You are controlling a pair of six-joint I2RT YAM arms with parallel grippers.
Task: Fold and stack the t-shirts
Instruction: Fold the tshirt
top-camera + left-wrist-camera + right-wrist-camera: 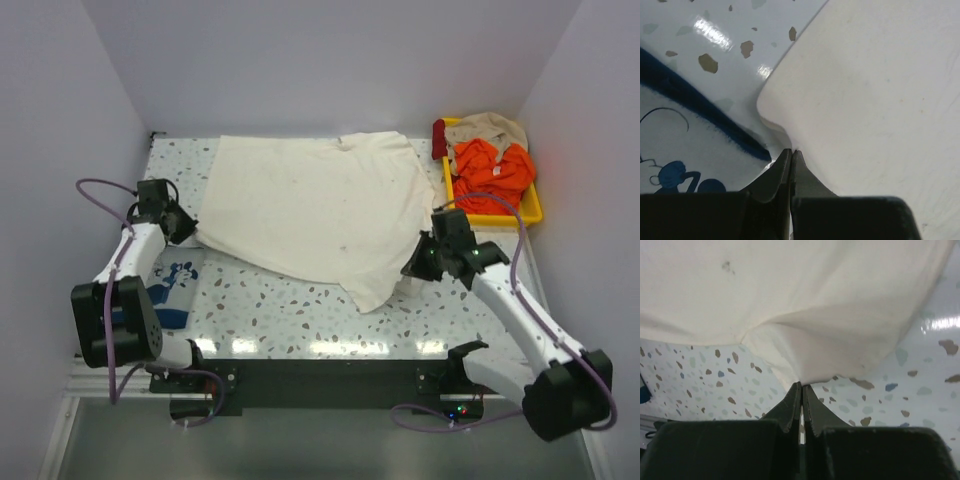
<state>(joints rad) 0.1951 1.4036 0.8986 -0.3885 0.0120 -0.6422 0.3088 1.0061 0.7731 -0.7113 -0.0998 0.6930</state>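
A large cream t-shirt (310,205) lies spread across the middle of the speckled table. My left gripper (187,229) is shut on its near-left corner (805,115). My right gripper (414,268) is shut on its near-right edge (805,355) and holds that edge a little above the table. A folded white t-shirt with a blue printed graphic (172,290) lies at the near left, beside the left arm; it also shows in the left wrist view (675,145).
A yellow tray (528,208) at the far right holds orange (490,170) and tan (488,128) clothes. Walls stand close on the left, the right and the back. The table's front edge (320,348) runs in front of the arm bases.
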